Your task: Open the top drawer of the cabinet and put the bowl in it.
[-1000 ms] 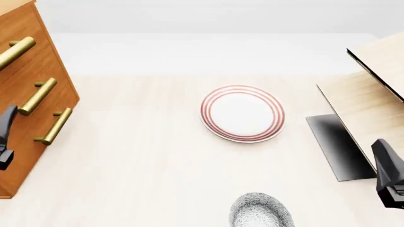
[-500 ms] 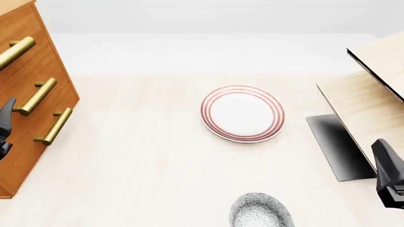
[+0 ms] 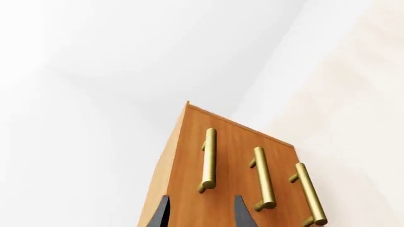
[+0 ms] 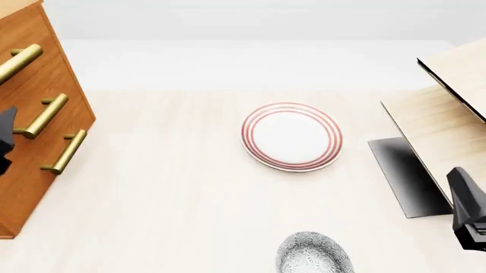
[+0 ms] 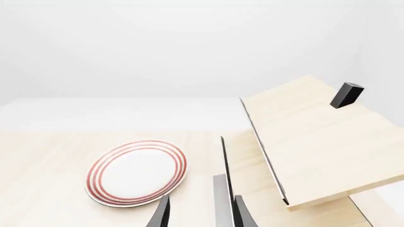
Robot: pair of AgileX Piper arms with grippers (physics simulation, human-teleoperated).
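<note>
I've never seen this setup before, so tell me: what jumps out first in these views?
The tall orange-brown cabinet at the table's far left, its three brass handles in a row, all drawers shut. Mid-table lies a white plate with red rings. The speckled bowl sits at the near edge, untouched by either arm.

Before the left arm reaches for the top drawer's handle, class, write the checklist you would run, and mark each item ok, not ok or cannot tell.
1. Top drawer shut, handle free: ok, nothing on it.
2. Left tool open: ok, fingers apart in the left wrist view.
3. Left tool lined up on the top handle: not ok, it sits below that handle's lower end, clear of it.
4. Bowl within reach, untouched: ok, it lies at the table's near edge.
5. Plate clear of the cabinet: ok, well apart.
6. Right tool out of the way: ok, open, off to the right.
</note>
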